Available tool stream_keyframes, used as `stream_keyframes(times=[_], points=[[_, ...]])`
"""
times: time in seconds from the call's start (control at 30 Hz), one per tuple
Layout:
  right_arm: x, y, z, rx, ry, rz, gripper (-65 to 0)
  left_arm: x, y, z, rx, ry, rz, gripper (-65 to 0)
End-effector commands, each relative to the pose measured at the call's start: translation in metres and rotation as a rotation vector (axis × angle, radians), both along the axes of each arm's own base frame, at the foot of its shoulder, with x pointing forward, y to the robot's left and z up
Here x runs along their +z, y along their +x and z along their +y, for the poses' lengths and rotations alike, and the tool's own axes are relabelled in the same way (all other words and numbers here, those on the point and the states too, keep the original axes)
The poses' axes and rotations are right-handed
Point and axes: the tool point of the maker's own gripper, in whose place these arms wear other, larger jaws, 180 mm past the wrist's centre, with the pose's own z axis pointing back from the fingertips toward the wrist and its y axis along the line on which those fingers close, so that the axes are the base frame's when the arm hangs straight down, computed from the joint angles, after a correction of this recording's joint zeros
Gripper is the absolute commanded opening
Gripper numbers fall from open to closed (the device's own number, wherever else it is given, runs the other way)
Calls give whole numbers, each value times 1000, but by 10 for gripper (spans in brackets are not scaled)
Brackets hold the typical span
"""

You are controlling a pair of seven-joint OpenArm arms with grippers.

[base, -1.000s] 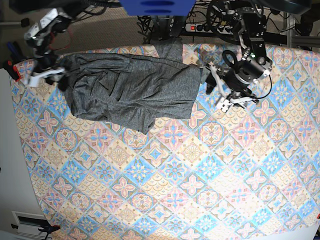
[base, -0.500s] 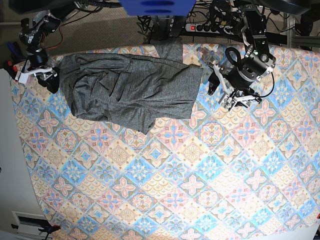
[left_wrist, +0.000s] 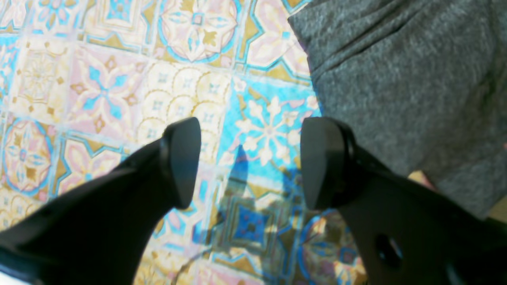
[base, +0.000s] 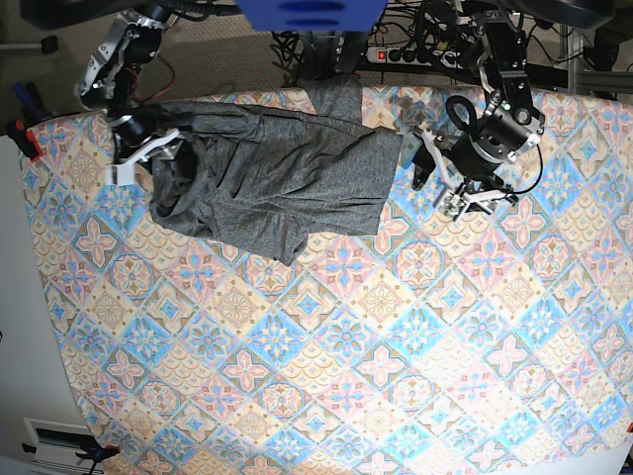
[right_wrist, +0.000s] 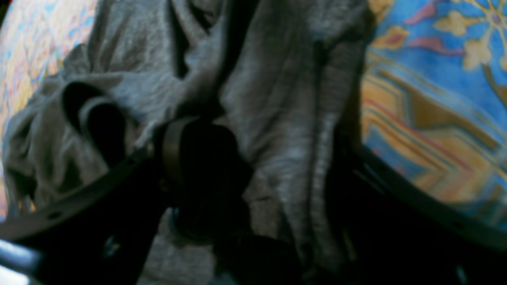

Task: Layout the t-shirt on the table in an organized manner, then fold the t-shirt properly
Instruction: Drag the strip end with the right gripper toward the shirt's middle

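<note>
The dark grey t-shirt point(base: 277, 178) lies rumpled on the far left part of the tile-patterned table point(base: 346, 346), with one part reaching the far edge. My right gripper point(base: 153, 158) is open over the shirt's left edge, which is bunched up. In the right wrist view the gripper point(right_wrist: 269, 178) has folds of the t-shirt point(right_wrist: 277, 99) under its open fingers. My left gripper point(base: 433, 186) is open and empty just right of the shirt's right edge. In the left wrist view it point(left_wrist: 251, 162) hovers over the bare table point(left_wrist: 119, 79), with the t-shirt point(left_wrist: 396, 79) at the upper right.
A power strip point(base: 396, 54) and cables lie behind the table's far edge. A red clamp point(base: 25, 139) sits at the table's left edge. A blue part point(base: 312, 12) hangs at the top centre. The table's left edge borders a white floor strip.
My right gripper has moved right and inward from the table's left edge, dragging the shirt's left edge with it and bunching it. The left arm has barely moved.
</note>
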Motion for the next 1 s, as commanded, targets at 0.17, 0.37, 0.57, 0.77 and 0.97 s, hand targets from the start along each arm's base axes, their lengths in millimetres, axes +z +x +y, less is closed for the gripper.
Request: stream_keyframes(times=[0.17, 0.37, 0.57, 0.77, 0.97], points=[[6, -4, 24, 74, 21, -23, -250, 10, 6, -3, -3, -19, -40, -282], [7, 0, 30, 93, 28, -30, -412, 9, 4, -3, -2, -20, -36, -282], [6, -3, 12, 43, 11, -22, -650, 5, 2, -1, 1, -13, -21, -282], [13, 2, -25, -25, -43, -40, -650, 3, 2, 0, 3, -12, -16, -282], [41, 67, -71, 9, -133, -79, -650, 3, 2, 0, 4, -12, -14, -282]])
